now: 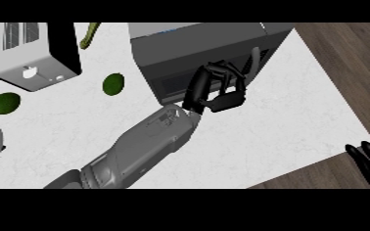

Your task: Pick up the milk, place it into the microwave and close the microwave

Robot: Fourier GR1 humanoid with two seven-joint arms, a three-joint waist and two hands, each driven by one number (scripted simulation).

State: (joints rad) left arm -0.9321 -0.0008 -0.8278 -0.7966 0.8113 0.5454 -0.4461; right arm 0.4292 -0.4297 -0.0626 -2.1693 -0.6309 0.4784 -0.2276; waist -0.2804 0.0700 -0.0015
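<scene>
Left hand point(217, 90) is pressing against the microwave point(202, 54) front, fingers curled, holding nothing visible, likely pushing the door shut. Milk isn't showing anywhere; probably inside already, can't confirm. Right hand point(359, 157) is resting at the right edge; can't tell its state. Green items point(113, 83) are sitting aside.

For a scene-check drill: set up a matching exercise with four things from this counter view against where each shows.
Things:
1. microwave
2. left hand
3. right hand
4. round green fruit

Places:
A. at the view's right edge
B. on the counter, left of the microwave
C. against the microwave's front
D. top middle of the counter

Pairs: 1-D, 2-C, 3-A, 4-B
</scene>
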